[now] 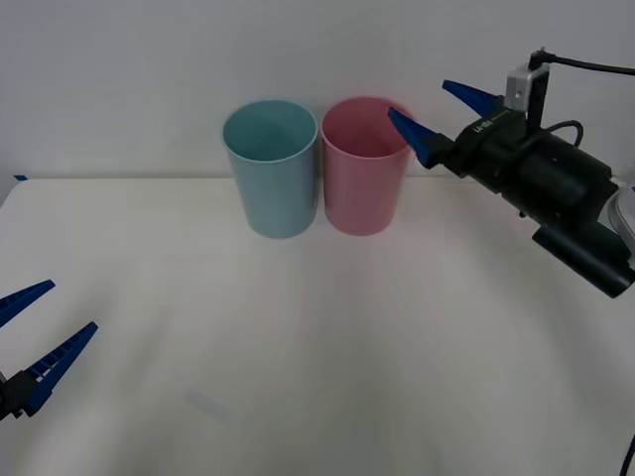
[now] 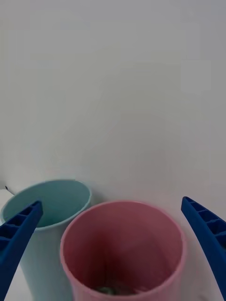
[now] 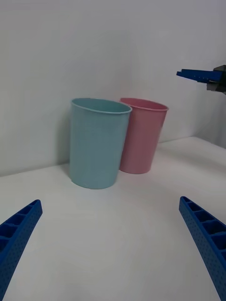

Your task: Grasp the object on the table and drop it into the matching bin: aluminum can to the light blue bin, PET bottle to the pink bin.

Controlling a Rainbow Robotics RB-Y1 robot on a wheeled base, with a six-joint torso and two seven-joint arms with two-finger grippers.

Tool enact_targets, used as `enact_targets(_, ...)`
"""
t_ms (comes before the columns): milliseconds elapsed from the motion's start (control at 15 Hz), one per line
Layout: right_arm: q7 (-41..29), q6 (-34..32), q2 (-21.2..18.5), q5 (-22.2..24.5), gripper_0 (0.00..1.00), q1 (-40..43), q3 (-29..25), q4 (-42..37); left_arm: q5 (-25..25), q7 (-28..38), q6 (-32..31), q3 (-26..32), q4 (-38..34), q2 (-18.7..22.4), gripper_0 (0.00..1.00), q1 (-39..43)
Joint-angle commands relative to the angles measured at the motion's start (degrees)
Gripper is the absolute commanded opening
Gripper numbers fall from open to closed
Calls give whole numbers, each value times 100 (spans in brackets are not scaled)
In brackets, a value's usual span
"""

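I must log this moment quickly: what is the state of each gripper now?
Left gripper: open, holding nothing, raised over the table.
Right gripper: open, holding nothing, raised at the pink bin rim.

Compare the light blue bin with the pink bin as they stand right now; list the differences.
1. Colour: the tall pale teal-blue plastic bin against the tall pink plastic bin.
2. Place: the blue bin stands on the robot's left, the pink bin on its right, side by side on the white table.
3. Attention: the open right gripper hovers at the pink bin's rim; nothing hovers over the blue bin.

Shared: same size, tapered round shape, upright. The left gripper waits, open, raised on the left.
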Motion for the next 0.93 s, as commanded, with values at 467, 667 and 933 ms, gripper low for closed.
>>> enact_targets(467,341,-1079,-46,-72,100,1942,-1341,-1090,0,0,0,0,0,0,100,0)
enact_targets(667,877,-1211,-37,-318,100,2540,-1605,-1239,0,0,0,0,0,0,100,0)
enact_targets(933,1721,-1369,-37,-688,100,3164,-1825,-1239,0,0,0,0,0,0,100,0)
